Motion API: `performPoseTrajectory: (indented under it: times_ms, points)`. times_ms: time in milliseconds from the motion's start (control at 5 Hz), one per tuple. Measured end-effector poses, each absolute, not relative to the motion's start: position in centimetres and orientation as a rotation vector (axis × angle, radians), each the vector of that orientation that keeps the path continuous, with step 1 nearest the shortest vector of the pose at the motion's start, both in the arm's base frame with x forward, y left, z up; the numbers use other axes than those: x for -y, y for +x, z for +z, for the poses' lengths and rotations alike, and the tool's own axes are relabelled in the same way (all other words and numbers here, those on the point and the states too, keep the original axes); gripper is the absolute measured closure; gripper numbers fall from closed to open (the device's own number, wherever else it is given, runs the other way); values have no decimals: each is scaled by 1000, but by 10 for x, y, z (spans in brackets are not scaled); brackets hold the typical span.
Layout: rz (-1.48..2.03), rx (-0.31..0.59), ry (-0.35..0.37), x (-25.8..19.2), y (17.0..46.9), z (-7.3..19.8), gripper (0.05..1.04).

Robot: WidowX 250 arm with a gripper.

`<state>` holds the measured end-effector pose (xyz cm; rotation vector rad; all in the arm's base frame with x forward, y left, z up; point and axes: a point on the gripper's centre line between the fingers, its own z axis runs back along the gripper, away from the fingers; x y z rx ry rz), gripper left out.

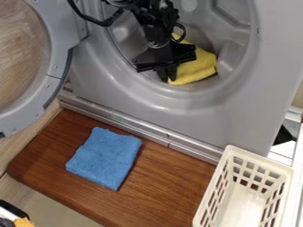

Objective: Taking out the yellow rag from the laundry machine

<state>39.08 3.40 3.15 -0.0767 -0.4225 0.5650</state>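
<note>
The black gripper (167, 74) hangs down at the lower part of the round opening of the laundry machine (237, 102). Right beside it, on its right, the yellow rag (198, 66) lies bunched in the drum, near the opening's lower rim. The gripper overlaps the rag's left edge in the view and hides part of it; whether it holds the cloth cannot be made out.
The round door (54, 66) stands open at the left. Below the machine, a folded blue cloth (105, 157) lies on a brown wooden board (163, 186). A cream slotted basket (258, 158) stands at the lower right.
</note>
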Motion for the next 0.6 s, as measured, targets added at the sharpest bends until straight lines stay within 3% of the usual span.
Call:
performPoseTrajectory:
  times_ms: [400,600]
  points:
    - [613,384,-55,-39,369,39,1016]
    - [645,390,-86,-42,351,56,1016]
